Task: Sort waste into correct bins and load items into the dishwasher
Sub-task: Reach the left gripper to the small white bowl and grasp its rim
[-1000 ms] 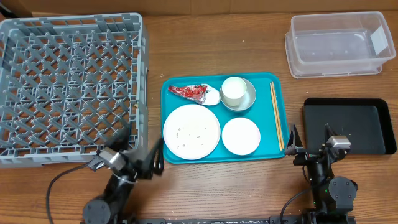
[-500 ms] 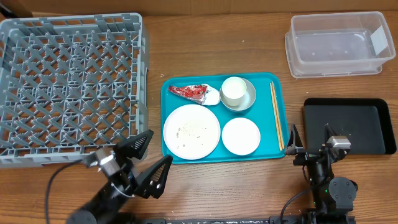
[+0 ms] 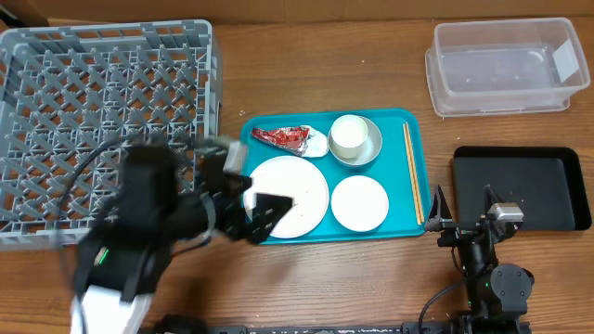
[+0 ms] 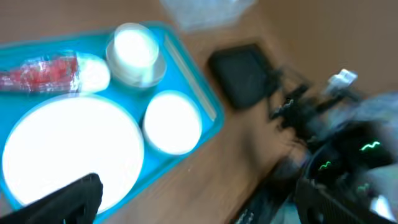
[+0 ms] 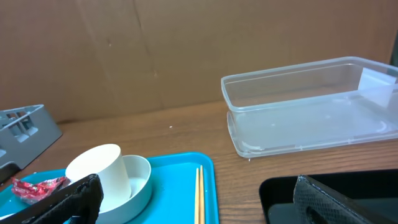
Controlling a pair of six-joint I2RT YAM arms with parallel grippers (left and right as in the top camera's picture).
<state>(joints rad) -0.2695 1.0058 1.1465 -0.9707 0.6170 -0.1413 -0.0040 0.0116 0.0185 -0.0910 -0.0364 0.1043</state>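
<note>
The large white plate lies on the teal tray beside the small pinkish-white bowl. The white cup stands in the metal bowl. The red wrapper and its napkin wad lie at the tray's back left. My left gripper, blurred and open, hovers over the plate's left edge. Its wrist view shows the plate, small bowl, cup and open jaws. My right gripper is open and empty right of the tray.
The grey dish rack fills the left. The clear tub stands at the back right and the black tray at the right. Wooden chopsticks lie along the teal tray's right side.
My left arm has swung up from the table's front edge to over the plate's left side, its jaws still open. The right arm has not moved.
</note>
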